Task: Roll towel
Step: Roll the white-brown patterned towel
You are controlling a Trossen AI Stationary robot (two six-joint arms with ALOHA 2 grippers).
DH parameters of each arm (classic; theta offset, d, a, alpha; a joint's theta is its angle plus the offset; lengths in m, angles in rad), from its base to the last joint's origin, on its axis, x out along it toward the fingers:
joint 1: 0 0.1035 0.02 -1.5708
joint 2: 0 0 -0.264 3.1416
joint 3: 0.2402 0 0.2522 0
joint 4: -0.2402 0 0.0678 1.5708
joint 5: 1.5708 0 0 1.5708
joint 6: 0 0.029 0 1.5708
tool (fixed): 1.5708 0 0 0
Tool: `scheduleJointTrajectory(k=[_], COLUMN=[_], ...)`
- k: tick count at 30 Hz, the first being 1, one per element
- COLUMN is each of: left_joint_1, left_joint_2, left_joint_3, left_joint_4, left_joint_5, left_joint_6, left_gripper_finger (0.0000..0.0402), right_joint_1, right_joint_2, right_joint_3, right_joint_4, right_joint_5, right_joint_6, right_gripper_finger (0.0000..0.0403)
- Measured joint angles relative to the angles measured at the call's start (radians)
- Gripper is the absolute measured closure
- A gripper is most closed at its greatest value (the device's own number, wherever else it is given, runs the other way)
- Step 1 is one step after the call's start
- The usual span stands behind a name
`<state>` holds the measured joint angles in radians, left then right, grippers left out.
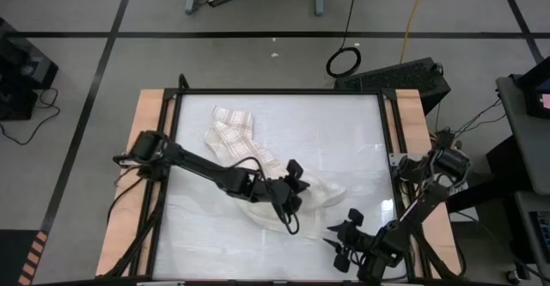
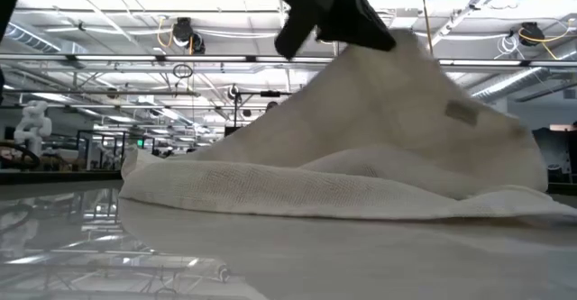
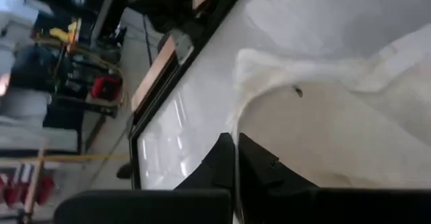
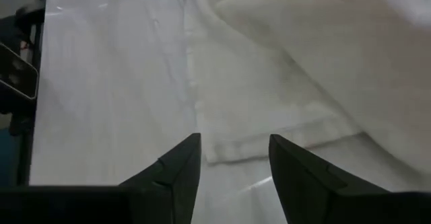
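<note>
The cream towel with tan plaid stripes lies crumpled in a slant from the table's far left toward its middle. Its near end is raised into a peak in the low view, and the rest lies on the table. My left gripper is shut on the towel's near end near the table's middle. My right gripper is open and empty near the front right. In the right wrist view, a towel corner lies just ahead of its fingers. My left gripper pinches a thin edge of the towel between its two shut fingers. In the low view the fingers come from above. The held part is lifted into a peak, and the towel's lower folds rest on the table.
The white table top is bordered by a black frame and wooden side boards. A dark keyboard sits off to the right of the table, nearer its front right corner. A cable loop lies on the floor behind the table.
</note>
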<state>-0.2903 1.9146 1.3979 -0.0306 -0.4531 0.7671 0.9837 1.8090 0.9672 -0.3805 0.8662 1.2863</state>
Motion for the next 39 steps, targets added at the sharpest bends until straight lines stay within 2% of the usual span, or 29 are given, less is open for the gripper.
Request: scheduleJointTrajectory(k=[6, 10, 12, 15, 18, 20, 28, 32, 36, 39], left_joint_1=[-0.036, -0.058, -0.067, -0.066, -0.064, -0.066, -0.049, -0.039, -0.039, -0.047], left_joint_2=[-0.049, -0.037, -0.034, -0.034, -0.059, -0.092, -0.215, -0.222, -0.216, -0.196], left_joint_3=[0.000, -0.001, -0.001, -0.001, -0.002, -0.002, 0.000, -0.001, -0.001, -0.001], left_joint_4=[-0.139, -0.133, -0.133, -0.123, -0.082, -0.045, -0.018, -0.060, -0.142, -0.167], left_joint_5=[0.010, -0.019, -0.107, -0.295, -0.474, -0.526, -0.533, -0.498, -0.363, -0.343], left_joint_6=[-0.152, -0.216, -0.230, -0.204, -0.115, -0.075, -0.081, -0.162, -0.335, -0.395], left_gripper_finger=[0.0397, 0.0397, 0.0397, 0.0398, 0.0398, 0.0398, 0.0398, 0.0398, 0.0398, 0.0398], right_joint_1=[-0.036, -0.070, -0.083, -0.088, -0.079, -0.077, -0.079, -0.068, -0.044, -0.037], right_joint_2=[0.074, 0.111, 0.123, 0.124, 0.102, 0.081, 0.021, -0.023, -0.062, -0.053], right_joint_3=[0.000, 0.000, 0.000, 0.003, 0.002, 0.002, 0.002, 0.002, 0.001, -0.005], right_joint_4=[0.089, 0.092, 0.105, 0.150, 0.142, 0.126, 0.083, 0.042, 0.006, 0.005], right_joint_5=[0.012, -0.066, -0.096, -0.140, -0.158, -0.169, -0.167, -0.155, -0.015, 0.040], right_joint_6=[-0.062, -0.054, -0.039, -0.057, -0.067, -0.068, -0.107, -0.121, -0.122, -0.132], right_gripper_finger=[0.0292, 0.0344, 0.0369, 0.0396, 0.0395, 0.0387, 0.0372, 0.0372, 0.0372, 0.0372])
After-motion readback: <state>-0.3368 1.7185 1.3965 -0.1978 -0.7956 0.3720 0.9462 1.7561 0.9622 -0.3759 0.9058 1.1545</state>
